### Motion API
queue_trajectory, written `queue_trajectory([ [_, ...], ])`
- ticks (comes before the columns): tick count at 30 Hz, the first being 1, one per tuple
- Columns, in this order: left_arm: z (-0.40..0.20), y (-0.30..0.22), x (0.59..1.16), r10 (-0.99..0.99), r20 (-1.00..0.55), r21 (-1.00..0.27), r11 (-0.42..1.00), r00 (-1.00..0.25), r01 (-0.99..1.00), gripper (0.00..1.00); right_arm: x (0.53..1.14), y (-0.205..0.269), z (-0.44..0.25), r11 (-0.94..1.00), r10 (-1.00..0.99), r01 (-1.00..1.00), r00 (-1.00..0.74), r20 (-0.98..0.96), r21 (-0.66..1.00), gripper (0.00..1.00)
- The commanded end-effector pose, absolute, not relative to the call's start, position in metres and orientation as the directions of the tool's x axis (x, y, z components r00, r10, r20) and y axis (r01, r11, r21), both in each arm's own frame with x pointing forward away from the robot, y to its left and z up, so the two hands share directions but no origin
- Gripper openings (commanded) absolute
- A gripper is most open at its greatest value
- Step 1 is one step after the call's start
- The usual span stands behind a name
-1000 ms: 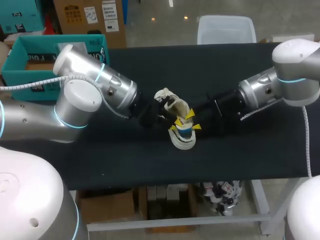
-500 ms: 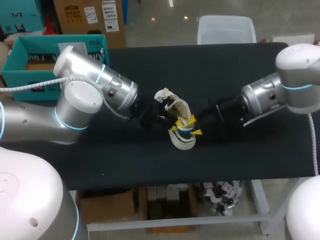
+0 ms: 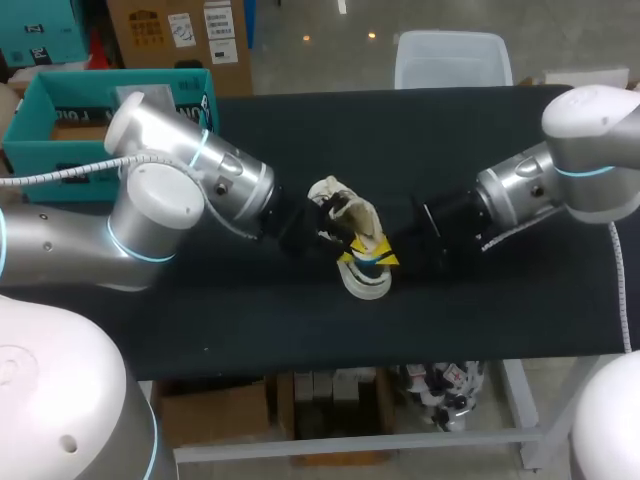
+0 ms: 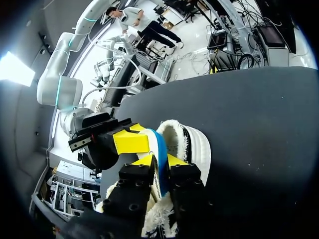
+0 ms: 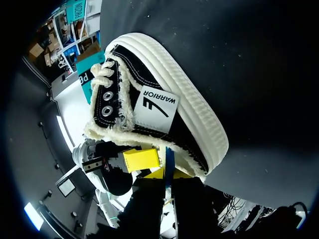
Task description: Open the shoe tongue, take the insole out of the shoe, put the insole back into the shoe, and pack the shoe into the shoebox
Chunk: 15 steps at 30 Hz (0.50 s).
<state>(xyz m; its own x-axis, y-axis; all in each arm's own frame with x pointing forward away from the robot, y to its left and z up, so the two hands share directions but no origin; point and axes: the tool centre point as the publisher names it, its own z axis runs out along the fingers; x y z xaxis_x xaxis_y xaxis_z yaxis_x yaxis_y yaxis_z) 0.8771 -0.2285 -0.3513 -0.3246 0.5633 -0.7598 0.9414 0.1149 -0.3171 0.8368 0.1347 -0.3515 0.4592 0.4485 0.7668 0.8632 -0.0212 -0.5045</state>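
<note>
A black shoe (image 3: pixel 345 212) with a white sole and fleecy lining sits mid-table, also seen ahead of the fingers as the shoe (image 4: pixel 194 149) and the shoe (image 5: pixel 164 107). A blue insole (image 3: pixel 368 260) sticks up out of its heel opening. My left gripper (image 3: pixel 348 256) comes from the left, and in the left wrist view this gripper (image 4: pixel 160 162) has its yellow tips pressed on both faces of the insole (image 4: pixel 160 147). My right gripper (image 3: pixel 386 258) meets it from the right. In the right wrist view that gripper (image 5: pixel 169 174) is shut on the insole's thin edge (image 5: pixel 169 158).
A teal shoebox (image 3: pixel 40 110) stands open at the table's back left, behind my left arm. The black tabletop (image 3: pixel 500 320) stretches bare to the right and front of the shoe.
The right gripper's yellow fingers, spread around the heel a second ago, have drawn together on the insole. The right arm shifted slightly toward the shoe. The left arm and the shoe stayed put.
</note>
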Motion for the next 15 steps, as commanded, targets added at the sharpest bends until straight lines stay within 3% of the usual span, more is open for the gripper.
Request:
queue_trajectory([
  [1,-0.335,-0.218,0.869,0.556,-0.768,-0.3,0.122,-0.316,0.946,0.44,0.836,0.137,-0.347,-0.044,0.471,0.866,0.458,0.754,-0.498,0.0],
  [3,-0.328,-0.215,0.867,0.553,-0.775,-0.288,0.122,-0.306,0.95,0.49,0.837,0.138,-0.351,-0.045,0.477,0.865,0.459,0.75,-0.5,0.0],
  [4,-0.324,-0.213,0.866,0.553,-0.776,-0.286,0.121,-0.304,0.95,0.58,0.838,0.139,-0.353,-0.055,0.485,0.861,0.465,0.741,-0.505,0.0],
  [7,-0.314,-0.204,0.862,0.553,-0.778,-0.279,0.121,-0.298,0.953,0.7,0.838,0.142,-0.358,-0.075,0.504,0.856,0.475,0.721,-0.512,0.0],
  [12,-0.302,-0.187,0.86,0.557,-0.759,-0.296,0.168,-0.338,0.94,0.75,0.838,0.142,-0.365,-0.123,0.527,0.851,0.492,0.693,-0.51,0.0],
  [14,-0.296,-0.179,0.859,0.568,-0.743,-0.287,0.21,-0.355,0.935,0.96,0.838,0.143,-0.367,-0.13,0.538,0.851,0.491,0.685,-0.508,0.0],
  [15,-0.293,-0.173,0.859,0.564,-0.732,-0.301,0.236,-0.382,0.924,1.0,0.838,0.144,-0.369,-0.147,0.548,0.849,0.497,0.673,-0.507,0.0],
])
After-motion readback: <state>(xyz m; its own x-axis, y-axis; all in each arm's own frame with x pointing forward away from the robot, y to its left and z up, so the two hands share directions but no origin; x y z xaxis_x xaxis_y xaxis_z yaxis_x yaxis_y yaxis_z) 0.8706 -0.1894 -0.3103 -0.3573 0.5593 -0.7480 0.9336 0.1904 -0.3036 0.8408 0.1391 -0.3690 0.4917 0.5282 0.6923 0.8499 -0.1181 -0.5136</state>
